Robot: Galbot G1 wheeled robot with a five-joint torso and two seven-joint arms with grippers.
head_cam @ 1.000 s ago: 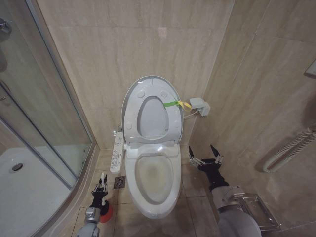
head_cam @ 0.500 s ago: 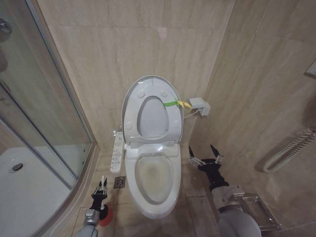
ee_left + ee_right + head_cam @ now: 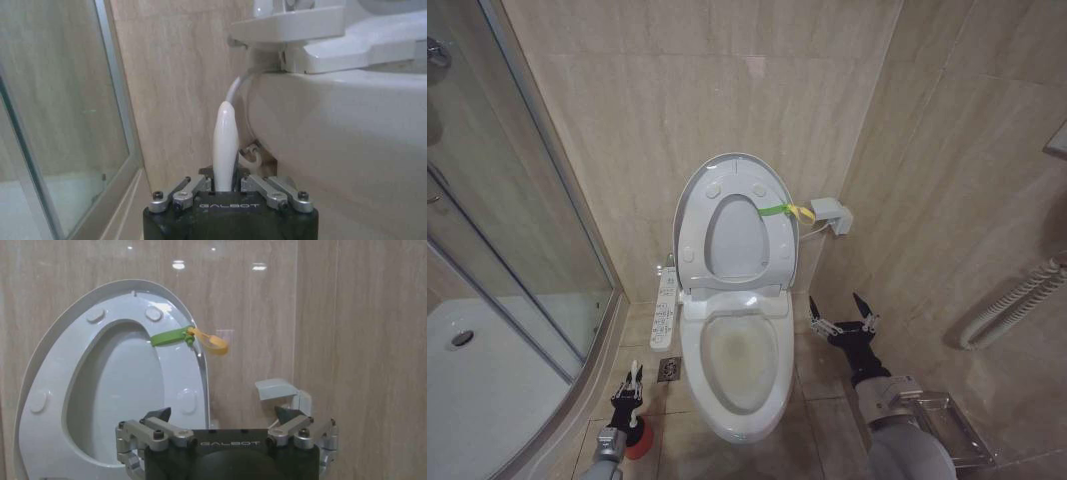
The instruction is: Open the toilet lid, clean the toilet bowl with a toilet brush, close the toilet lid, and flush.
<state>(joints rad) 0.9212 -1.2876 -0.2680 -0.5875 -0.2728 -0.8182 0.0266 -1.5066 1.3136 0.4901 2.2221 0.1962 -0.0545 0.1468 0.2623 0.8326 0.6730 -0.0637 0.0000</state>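
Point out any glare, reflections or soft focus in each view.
Head view: evenly lit, faint reflections on the glass shower door. Right wrist view: bright ceiling-light glints on the glossy wall tile above the toilet lid. Left wrist view: toilet brush handle soft, close to lens.

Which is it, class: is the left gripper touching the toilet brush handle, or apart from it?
Touching. The left wrist view shows the left gripper with its fingers shut against the white toilet brush handle, no gap either side.

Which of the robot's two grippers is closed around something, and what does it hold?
The left gripper, low on the floor beside the toilet bowl, is shut on the toilet brush handle. The right gripper hangs open and empty on the bowl's other side.
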